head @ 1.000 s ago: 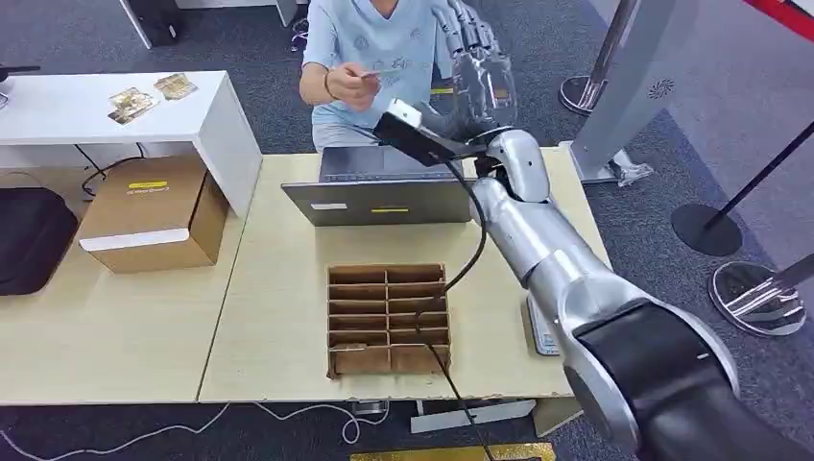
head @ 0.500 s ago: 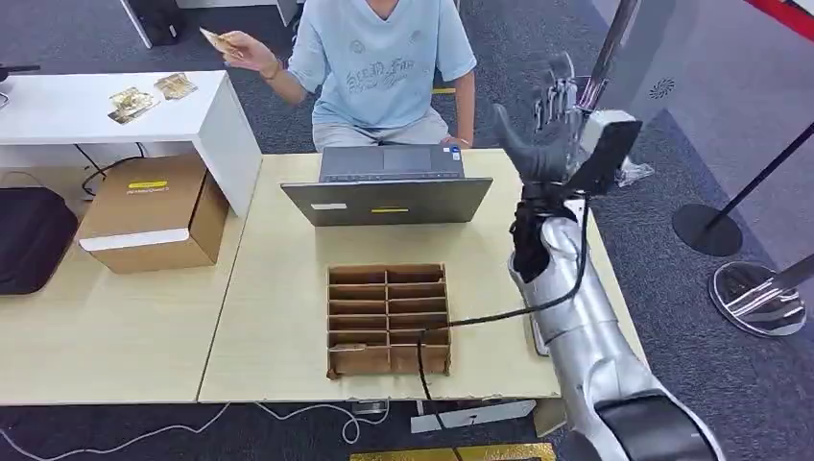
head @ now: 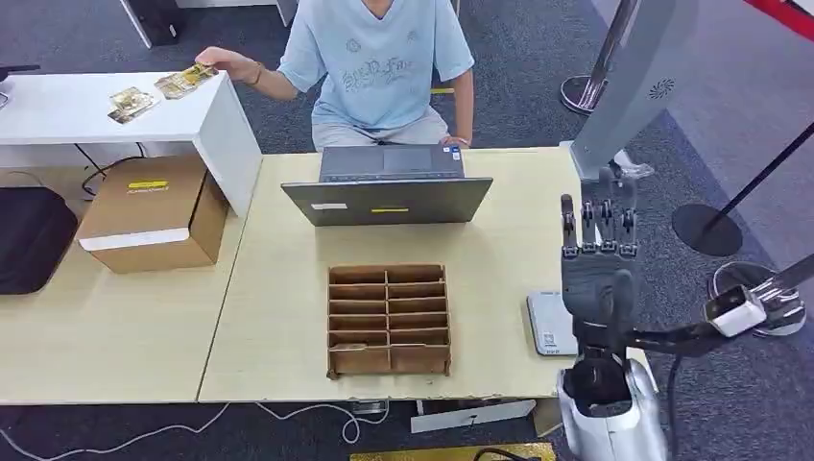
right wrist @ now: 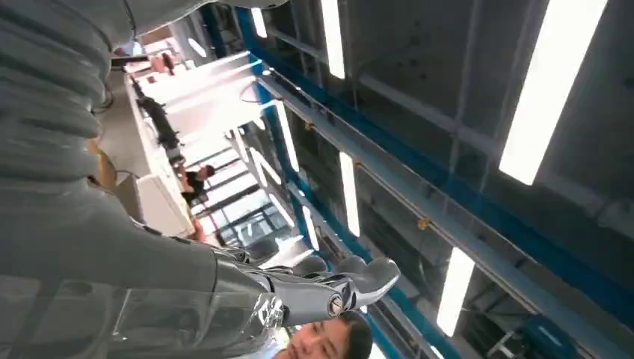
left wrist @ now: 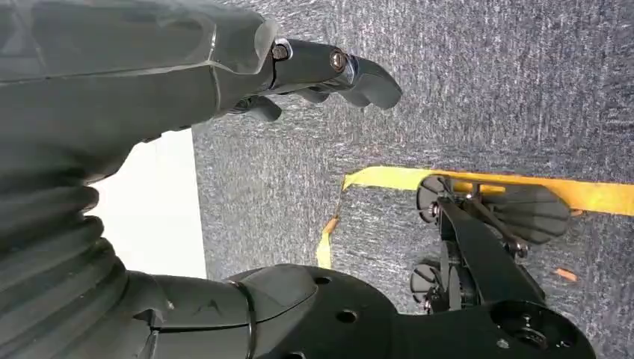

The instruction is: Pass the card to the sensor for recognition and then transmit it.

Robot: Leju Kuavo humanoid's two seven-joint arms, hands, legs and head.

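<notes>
The bench (head: 278, 317) carries the working set: a laptop (head: 389, 197) at its far edge, a cardboard divider tray (head: 388, 320) in the middle, and a flat grey sensor pad (head: 549, 325) near the right front corner. The pad lies on the robot's right side, probably so the right arm can reach it without crossing the tray.

A higher white bench (head: 106, 115) stands beyond and to the left, with a cardboard box (head: 154, 213) beside it on the nearer surface.

A person (head: 379, 58) sits behind the laptop, one arm stretched to the white bench, the hand (head: 216, 62) holding the card (head: 197, 72) at its corner, just beside two further cards (head: 154, 93) lying flat. The task's card is therefore with the person, not the robot.

The right hand (head: 595, 274) stands upright above the sensor pad, fingers (head: 600, 216) straight, pointing up and slightly apart, holding nothing. This reads as a pose clear of the bench top, ready for a further card.

The left hand (left wrist: 224, 67) hangs toward the carpet; its fingers (left wrist: 351, 71) are loosely curved around nothing.
</notes>
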